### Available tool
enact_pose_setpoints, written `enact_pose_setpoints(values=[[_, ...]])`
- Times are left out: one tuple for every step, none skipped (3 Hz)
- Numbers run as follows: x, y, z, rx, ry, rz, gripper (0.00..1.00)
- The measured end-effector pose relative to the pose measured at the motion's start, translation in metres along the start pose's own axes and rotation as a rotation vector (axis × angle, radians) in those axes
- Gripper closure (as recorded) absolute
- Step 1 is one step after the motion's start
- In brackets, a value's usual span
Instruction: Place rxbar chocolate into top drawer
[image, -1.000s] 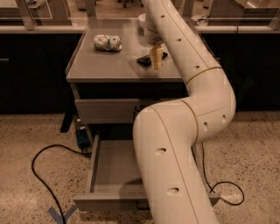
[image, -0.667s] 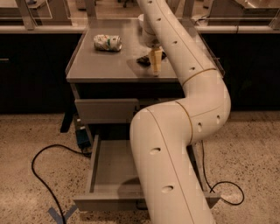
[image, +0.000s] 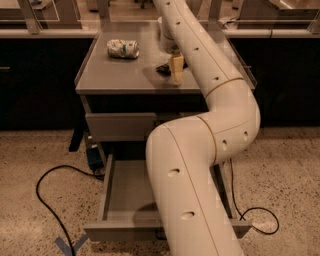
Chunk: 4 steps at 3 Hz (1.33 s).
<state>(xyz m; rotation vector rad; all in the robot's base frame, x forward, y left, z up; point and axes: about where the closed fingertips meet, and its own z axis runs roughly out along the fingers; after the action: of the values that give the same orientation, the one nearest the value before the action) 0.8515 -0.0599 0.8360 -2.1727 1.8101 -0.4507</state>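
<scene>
Camera view: rxbar chocolate (image: 162, 69) lies flat on the cabinet surface (image: 115, 77), well apart from the can (image: 123, 48). Pincer (image: 171, 74) is down at the bar; cannot tell whether apart or clamped. Judged light, thin, slick wrapper, so grip across the narrow width, mid-length.

A white and green can (image: 123, 48) lies on its side at the far left of the grey bench (image: 115, 82). The tool (image: 174, 70) hangs low over the bench's right part. On the speckled floor (image: 35, 145), a black cable (image: 39, 187) loops at left, near a blue tape cross (image: 67, 246).
</scene>
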Motion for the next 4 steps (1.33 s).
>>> enact_pose_setpoints(values=[[0.0023, -0.0066, 0.0018, 0.021, 0.023, 0.002, 0.00], [0.0041, -0.0084, 0.0035, 0.027, 0.036, 0.001, 0.00], [0.0054, -0.0084, 0.0031, 0.026, 0.040, 0.001, 0.00], [0.0045, -0.0038, 0.0040, 0.004, 0.034, -0.008, 0.00]])
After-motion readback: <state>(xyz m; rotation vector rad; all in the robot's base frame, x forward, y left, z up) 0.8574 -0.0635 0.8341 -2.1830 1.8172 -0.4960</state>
